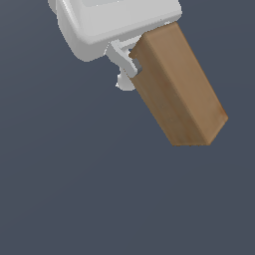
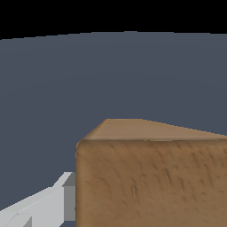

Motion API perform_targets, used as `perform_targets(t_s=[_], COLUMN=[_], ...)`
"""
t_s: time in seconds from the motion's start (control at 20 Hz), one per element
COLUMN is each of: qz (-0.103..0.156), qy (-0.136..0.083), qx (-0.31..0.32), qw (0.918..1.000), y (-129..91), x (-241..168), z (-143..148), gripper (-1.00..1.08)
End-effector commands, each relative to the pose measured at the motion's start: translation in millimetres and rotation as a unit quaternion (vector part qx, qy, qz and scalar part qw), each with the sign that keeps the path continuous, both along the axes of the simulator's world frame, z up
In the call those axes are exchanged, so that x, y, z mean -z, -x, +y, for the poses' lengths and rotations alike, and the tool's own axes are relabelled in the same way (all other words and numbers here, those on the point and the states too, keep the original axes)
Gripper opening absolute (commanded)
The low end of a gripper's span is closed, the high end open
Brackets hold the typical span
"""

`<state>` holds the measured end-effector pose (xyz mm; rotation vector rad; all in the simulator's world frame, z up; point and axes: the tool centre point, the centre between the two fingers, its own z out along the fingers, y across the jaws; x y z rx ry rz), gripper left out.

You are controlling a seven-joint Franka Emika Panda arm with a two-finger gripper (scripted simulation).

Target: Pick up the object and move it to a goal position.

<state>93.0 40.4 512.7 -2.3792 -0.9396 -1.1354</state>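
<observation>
The object is a tan-brown wood-textured rectangular block (image 1: 179, 89). In the exterior view it hangs tilted, its upper end at my white gripper (image 1: 133, 67) and its lower end pointing down toward the exterior view's right. One grey-white finger (image 1: 124, 60) presses against the block's side; the other finger is hidden behind the block. The gripper is shut on the block and holds it off the surface. In the wrist view the block (image 2: 150, 177) fills the near field, with one finger (image 2: 48, 201) beside it.
A plain dark grey-blue surface (image 1: 74, 189) fills the background in both views. No other objects show.
</observation>
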Motion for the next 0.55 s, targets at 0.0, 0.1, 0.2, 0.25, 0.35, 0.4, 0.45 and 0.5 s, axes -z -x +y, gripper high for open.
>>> perform_targets(t_s=[0.0,0.1,0.2,0.25,0.35,0.4,0.45,0.5], qz=[-0.015,-0.019,-0.022,-0.022,-0.022,-0.021,-0.02,-0.02], qy=[-0.004,-0.006,-0.007,-0.008,-0.008,-0.008,-0.008,-0.007], qx=[-0.008,-0.012,-0.015,-0.015,-0.015,-0.015,-0.014,-0.014], qw=[0.9999,0.9997,0.9996,0.9996,0.9996,0.9996,0.9997,0.9997], y=[0.7,1.0,1.2,1.2,1.2,1.2,1.1,1.1], x=[-15.7,-20.2,-22.9,-23.6,-23.7,-23.0,-22.4,-22.2], z=[-1.6,-2.9,-3.7,-4.0,-4.2,-4.2,-4.1,-4.1], gripper=[-1.0,-1.0,-1.0,-1.0,-1.0,-1.0,-1.0,-1.0])
